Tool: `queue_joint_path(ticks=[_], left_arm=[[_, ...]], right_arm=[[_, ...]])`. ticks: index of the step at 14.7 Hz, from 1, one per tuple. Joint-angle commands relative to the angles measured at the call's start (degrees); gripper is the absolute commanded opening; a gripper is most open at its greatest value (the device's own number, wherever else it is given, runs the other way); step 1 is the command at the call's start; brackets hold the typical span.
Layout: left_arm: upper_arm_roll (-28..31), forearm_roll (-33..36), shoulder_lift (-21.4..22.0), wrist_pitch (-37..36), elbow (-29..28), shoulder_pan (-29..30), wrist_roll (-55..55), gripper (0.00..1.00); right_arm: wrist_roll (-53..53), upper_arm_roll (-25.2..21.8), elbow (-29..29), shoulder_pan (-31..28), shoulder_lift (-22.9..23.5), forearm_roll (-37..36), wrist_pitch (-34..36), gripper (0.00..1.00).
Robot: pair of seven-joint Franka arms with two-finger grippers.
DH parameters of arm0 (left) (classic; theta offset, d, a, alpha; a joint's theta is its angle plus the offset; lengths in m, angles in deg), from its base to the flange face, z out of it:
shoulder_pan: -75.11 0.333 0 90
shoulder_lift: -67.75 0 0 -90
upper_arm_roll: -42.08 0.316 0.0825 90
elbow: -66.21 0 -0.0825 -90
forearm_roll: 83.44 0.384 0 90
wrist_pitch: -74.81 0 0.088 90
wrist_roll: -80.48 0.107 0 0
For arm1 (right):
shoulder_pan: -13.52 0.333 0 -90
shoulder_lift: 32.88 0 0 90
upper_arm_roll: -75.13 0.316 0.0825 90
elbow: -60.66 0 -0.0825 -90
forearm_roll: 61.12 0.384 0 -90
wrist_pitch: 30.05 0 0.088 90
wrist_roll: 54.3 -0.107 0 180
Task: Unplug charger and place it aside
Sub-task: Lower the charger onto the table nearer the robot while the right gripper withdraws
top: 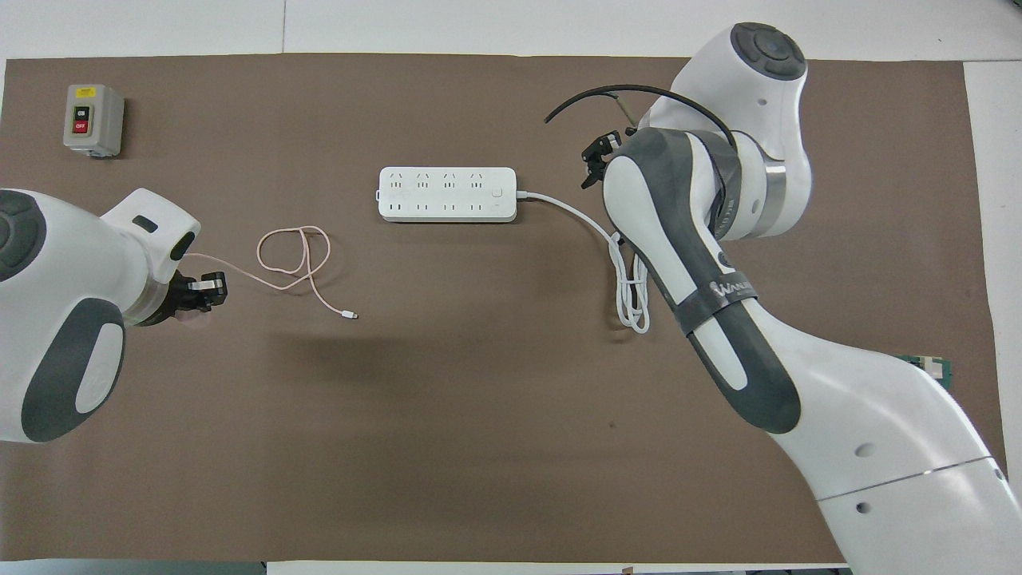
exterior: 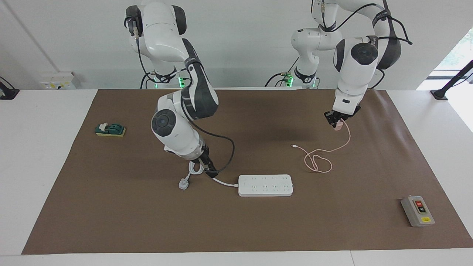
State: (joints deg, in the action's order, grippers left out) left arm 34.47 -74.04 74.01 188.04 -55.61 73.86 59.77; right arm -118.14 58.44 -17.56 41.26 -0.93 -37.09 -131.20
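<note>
My left gripper (exterior: 337, 122) is shut on the pale pink charger (exterior: 338, 126) and holds it in the air, over the mat toward the left arm's end of the table. The gripper also shows in the overhead view (top: 206, 291). The charger's thin pink cable (exterior: 317, 162) hangs down and lies looped on the mat (top: 291, 254), nearer to the robots than the white power strip (exterior: 265, 185). No plug sits in the strip (top: 447, 194). My right gripper (exterior: 210, 171) is open in the air near the strip's thick white cord (exterior: 225, 182).
The white three-pin plug (exterior: 183, 183) and coiled cord (top: 635, 299) lie beside the right gripper. A grey switch box (exterior: 417, 211) stands far from the robots at the left arm's end. A green and yellow block (exterior: 110, 130) lies at the right arm's end.
</note>
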Motion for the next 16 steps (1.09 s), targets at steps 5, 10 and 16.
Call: queue_joint_path(ticks=[5,10,16], left_arm=[[-0.39,-0.71,-4.49,14.90,-6.06,8.98,9.28,0.00],[-0.57,-1.23,-7.05,14.32,-3.35,13.99,13.49,1.00],[-0.39,-5.89,-10.04,-14.59,21.06,14.44,16.05,1.00]], right_arm=[[28.64,-1.33,-3.60,-5.06,-11.10,-10.39,14.48,1.00],[42.90,-1.24,-9.48,-6.55,-18.83,-16.72,15.28,1.00],[57.68,-0.10,-14.24,-11.64,-26.93,-20.42,15.28,1.00]])
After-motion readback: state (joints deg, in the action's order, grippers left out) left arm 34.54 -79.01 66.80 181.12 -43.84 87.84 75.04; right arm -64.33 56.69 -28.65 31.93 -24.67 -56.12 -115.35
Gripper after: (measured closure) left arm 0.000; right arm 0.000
